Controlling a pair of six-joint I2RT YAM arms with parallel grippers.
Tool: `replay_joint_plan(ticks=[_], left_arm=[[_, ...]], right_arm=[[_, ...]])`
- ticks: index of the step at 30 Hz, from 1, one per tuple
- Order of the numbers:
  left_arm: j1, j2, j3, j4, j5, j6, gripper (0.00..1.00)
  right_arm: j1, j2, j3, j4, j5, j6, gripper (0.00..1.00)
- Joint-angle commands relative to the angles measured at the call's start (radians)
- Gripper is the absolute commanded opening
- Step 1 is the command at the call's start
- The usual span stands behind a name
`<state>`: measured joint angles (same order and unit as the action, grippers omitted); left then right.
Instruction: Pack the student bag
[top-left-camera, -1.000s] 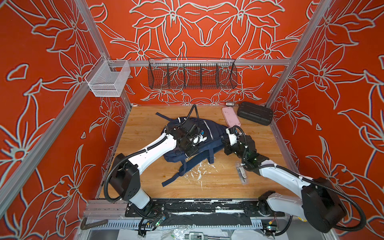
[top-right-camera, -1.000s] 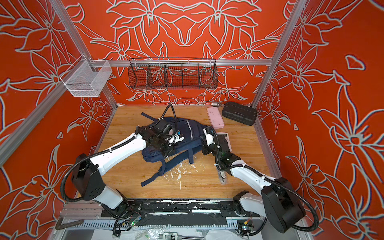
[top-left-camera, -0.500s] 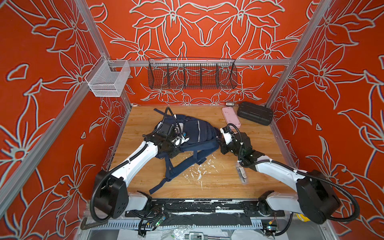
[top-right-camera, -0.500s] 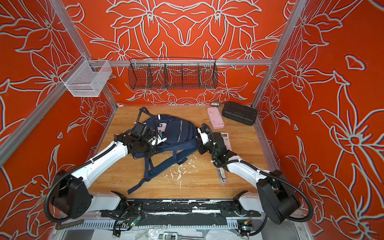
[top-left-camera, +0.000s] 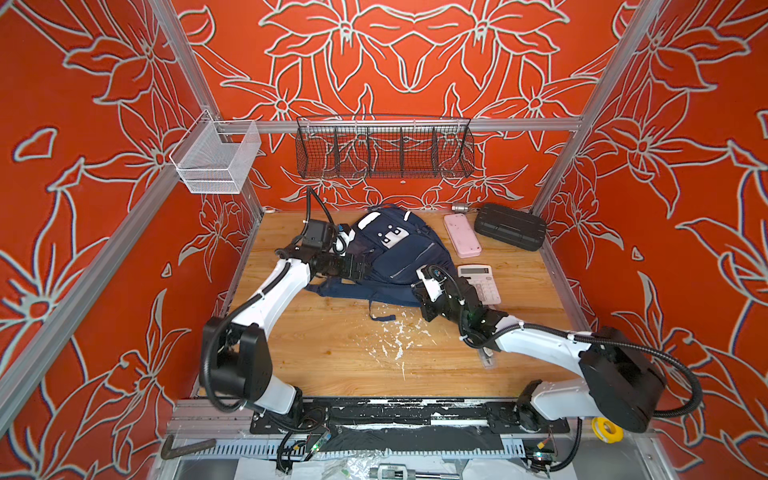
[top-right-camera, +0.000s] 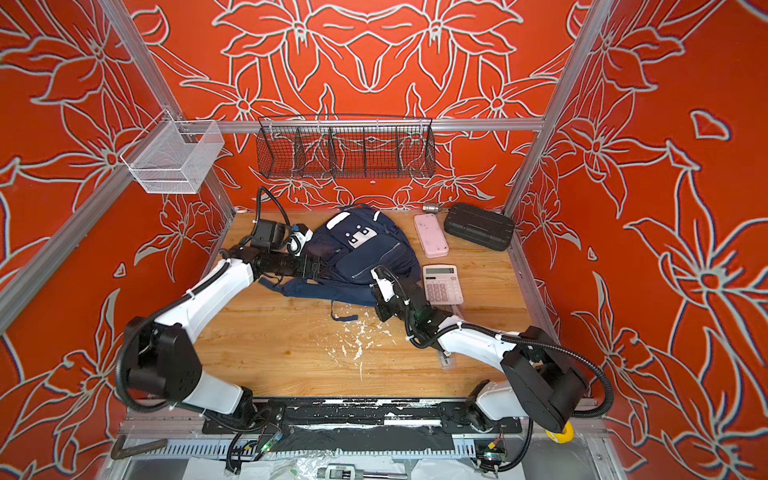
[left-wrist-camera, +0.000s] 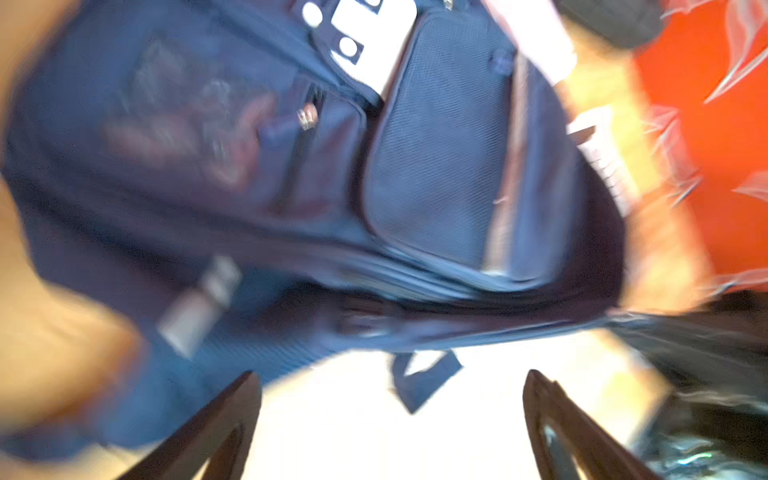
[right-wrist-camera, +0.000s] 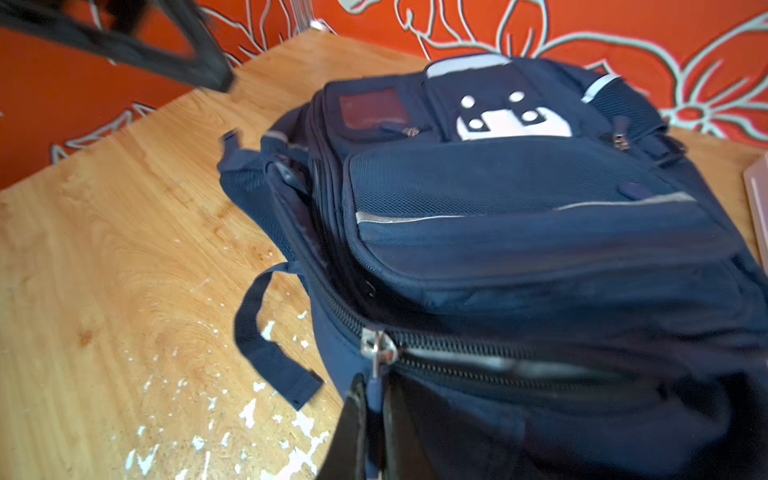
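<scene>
While right claw (right-wrist-camera: 372, 395) grips student bag (right-wrist-camera: 519, 216) | left claw (left-wrist-camera: 391, 374) spread wide, empty

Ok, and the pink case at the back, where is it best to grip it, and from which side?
Probably across the narrow middle of the pink case, coming straight from above: it lies flat, long and slim, with the backpack and black case near its long sides.

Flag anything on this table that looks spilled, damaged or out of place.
White flakes litter the bare wood of the table in front of the student bag, like chipped paint or torn scraps. One bag strap trails loose beside them. Nothing else stands out.
</scene>
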<state>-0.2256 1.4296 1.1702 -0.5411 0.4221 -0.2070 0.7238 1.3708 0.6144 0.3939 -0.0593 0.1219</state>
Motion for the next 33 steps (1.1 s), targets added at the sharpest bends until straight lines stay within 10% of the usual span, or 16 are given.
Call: replay_joint_plan(ticks=[1,7,12,17,22,33], left_arm=[[-0.086,-0.15,-0.092,0.121,-0.07,-0.534,0.97],[-0.267,-0.239,-0.329,0.429,-0.343,-1.255,1.0],[-0.355,-0.089,-0.323,0.615,-0.47,-1.47,0.94],[-0.375,0.096,-0.227,0.682,-0.478,-1.519,0.77],[-0.373,0.168,-0.24,0.775,-0.454,-1.557,0.0],[0.088,-0.133,-0.298,0.327,0.155,-1.104,0.0]], right_arm=[[0.004,0.001,0.058,0.074,0.01,0.027,0.0],[0.005,0.008,0.052,0.099,-0.016,0.032,0.0],[0.006,-0.007,0.036,0.101,-0.027,0.033,0.0],[0.01,-0.02,0.029,0.089,-0.036,0.032,0.0],[0.0,-0.019,0.013,0.089,-0.007,0.09,0.0],[-0.371,0.007,0.118,-0.139,-0.144,0.094,0.0]])
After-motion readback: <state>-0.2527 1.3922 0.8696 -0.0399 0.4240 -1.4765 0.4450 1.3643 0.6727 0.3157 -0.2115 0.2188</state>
